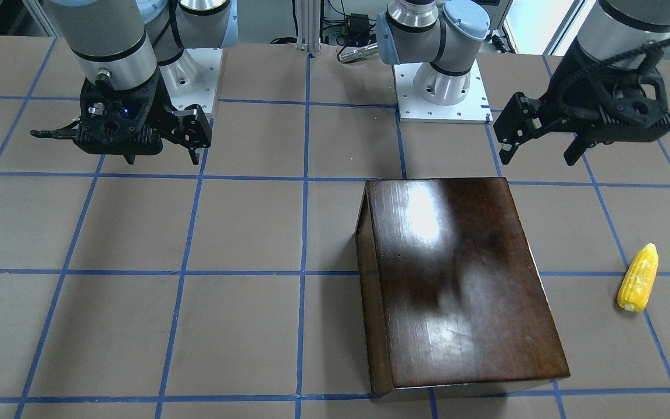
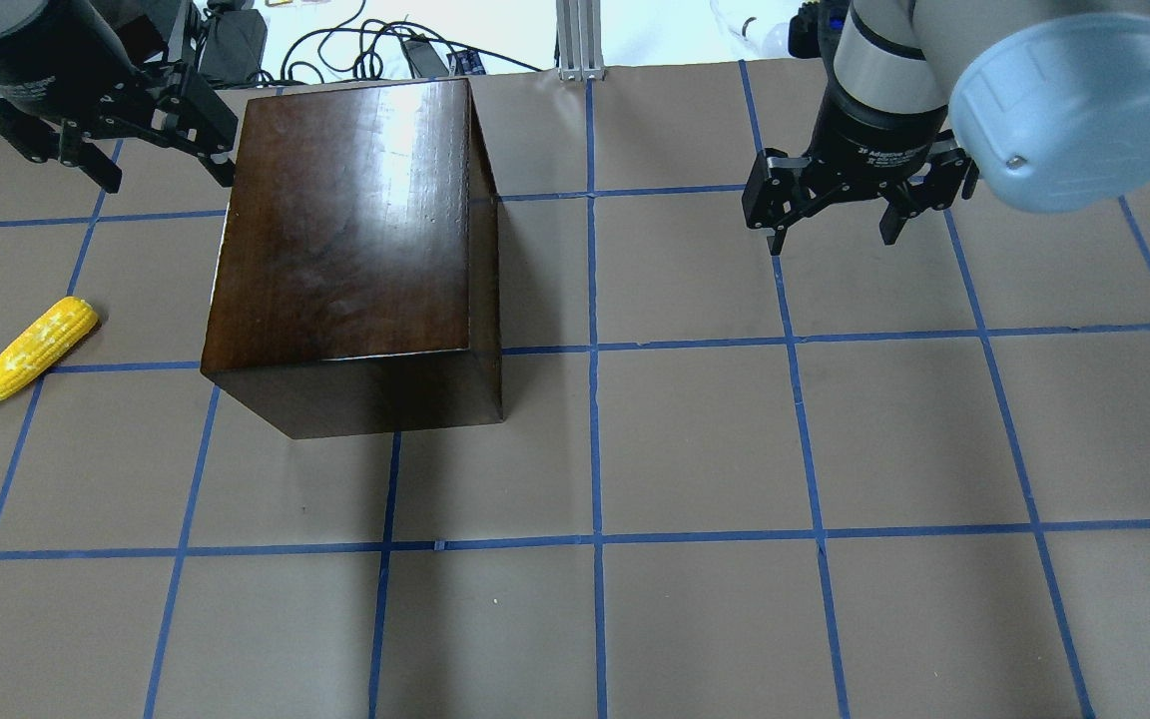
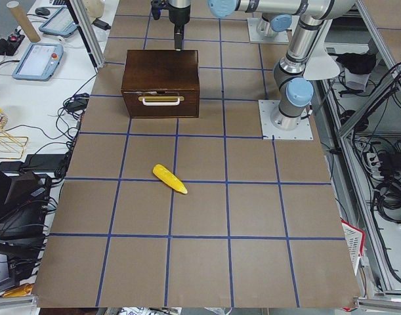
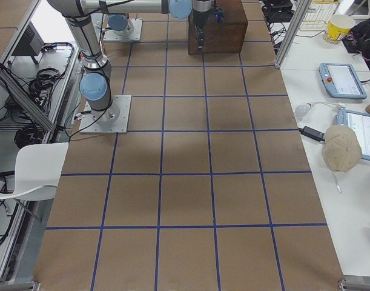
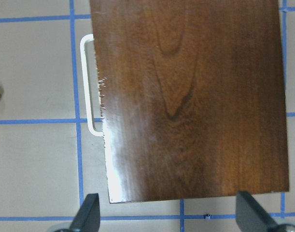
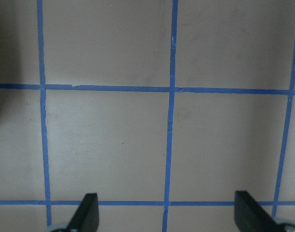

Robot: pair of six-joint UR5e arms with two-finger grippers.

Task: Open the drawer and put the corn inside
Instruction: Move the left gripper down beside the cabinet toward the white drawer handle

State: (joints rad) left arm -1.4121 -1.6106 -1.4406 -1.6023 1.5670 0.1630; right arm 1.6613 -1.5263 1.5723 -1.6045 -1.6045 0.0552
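We're in a robotics lab. Two UR5e arms (image 1: 428,29) are bolted on white base plates (image 1: 474,110) at the table's (image 2: 695,439) robot-side edge. Its top is brown paper with a blue tape grid (image 2: 595,439). Teach pendants (image 4: 341,80) lie on a bench past the opposite edge. There's aluminium framing (image 4: 290,33) and loose cabling (image 3: 387,197) around the edges.

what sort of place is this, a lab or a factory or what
Probably a robotics lab test cell: a left arm and right arm bolted to a table marked with a blue tape grid, with teach pendants lying alongside.
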